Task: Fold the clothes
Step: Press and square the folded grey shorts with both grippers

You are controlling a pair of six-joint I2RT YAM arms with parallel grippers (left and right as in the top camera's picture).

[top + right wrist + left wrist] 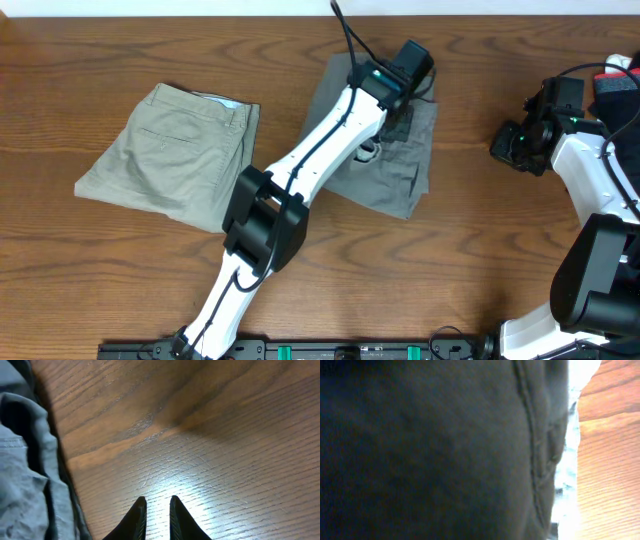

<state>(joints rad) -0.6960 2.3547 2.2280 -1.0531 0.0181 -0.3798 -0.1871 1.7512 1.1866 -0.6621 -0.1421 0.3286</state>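
The khaki trousers [170, 150] lie folded at the left of the table [100, 290] and look finished. The left gripper [405, 72] moves above the grey trousers [410, 175] mid-table, probably for a fold. Its camera shows mostly cloth (one seam), so I cannot tell its jaws. The right gripper [156, 510] hovers aside, out of the way — jaws nearly together, empty. No legible writing.

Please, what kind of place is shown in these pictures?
Probably a robot test bench, not a home. Two white and black robot arms work at a brown wood-grain table, where folded khaki-beige trousers and mid-grey trousers lie, apparently for folding practice.
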